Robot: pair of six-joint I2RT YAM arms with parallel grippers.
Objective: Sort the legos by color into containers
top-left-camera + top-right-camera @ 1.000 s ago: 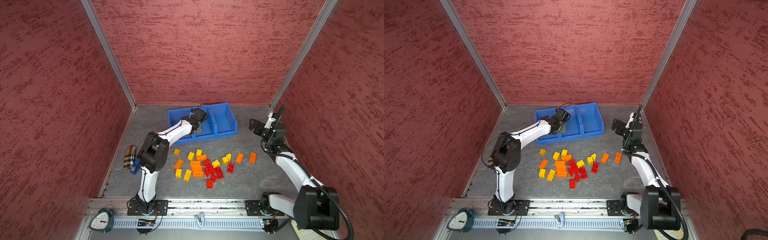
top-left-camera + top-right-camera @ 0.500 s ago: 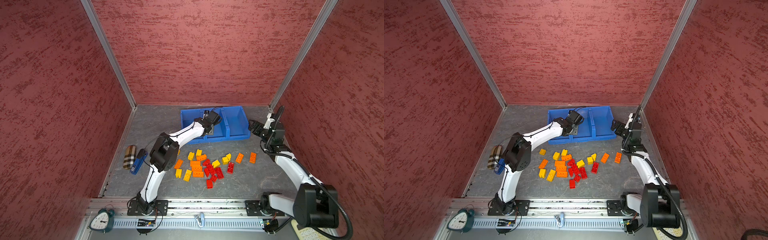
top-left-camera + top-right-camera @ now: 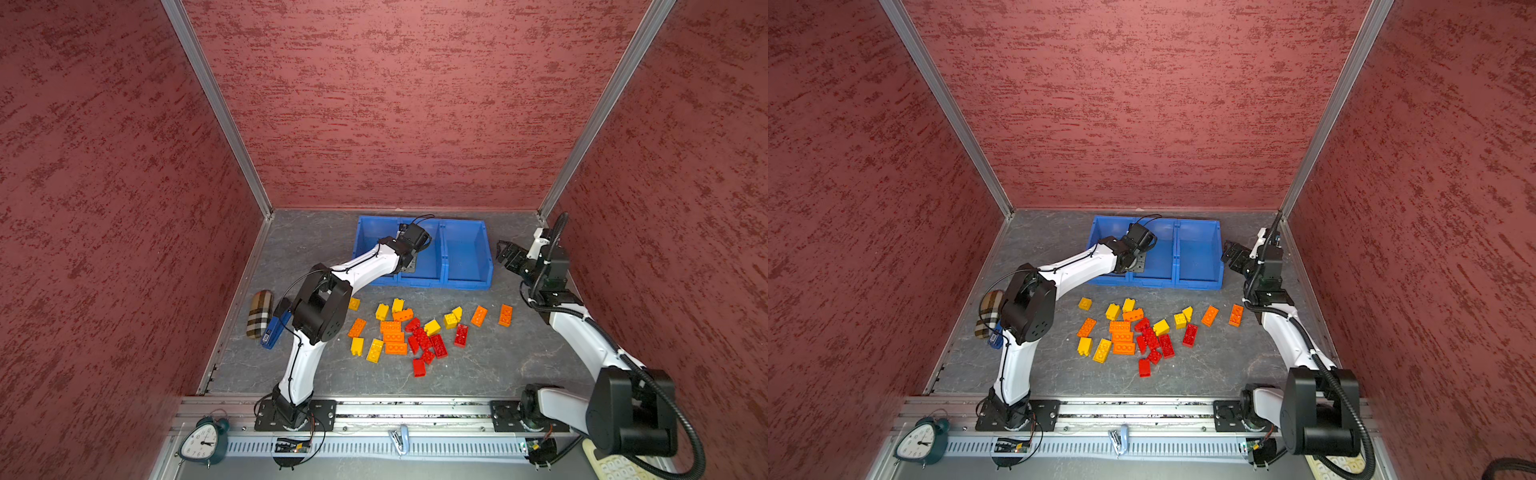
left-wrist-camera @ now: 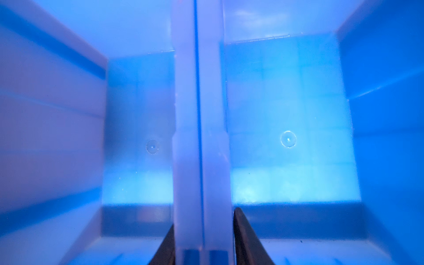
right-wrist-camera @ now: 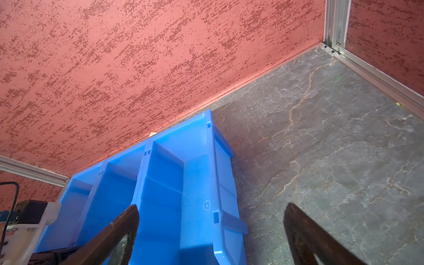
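The containers [image 3: 457,284] have slid toward 3 o'clock across the table [image 3: 316,249] and squared up since a second ago. We now see the row lying with its long axis 9 to 3, all three bins bare. The left gripper [image 3: 409,265] looks to be what's hauling them. In the left wrist view its fingers [image 4: 245,238] are pinched on the double wall between the 9 o'clock bin and the middle one. The right gripper [image 3: 504,254] hangs spread wide just beside the row's 3 o'clock end, holding nothing. The legos [image 3: 392,337] all sit loose on the table, at 6 o'clock from the containers and well apart from both grippers. For us the first pick hinges on this: the pile lies toward 7 o'clock from the free right gripper. The outlying orange brick [image 3: 505,314], long axis roughly 12 to 6, is nearest it, while the left is tied up.
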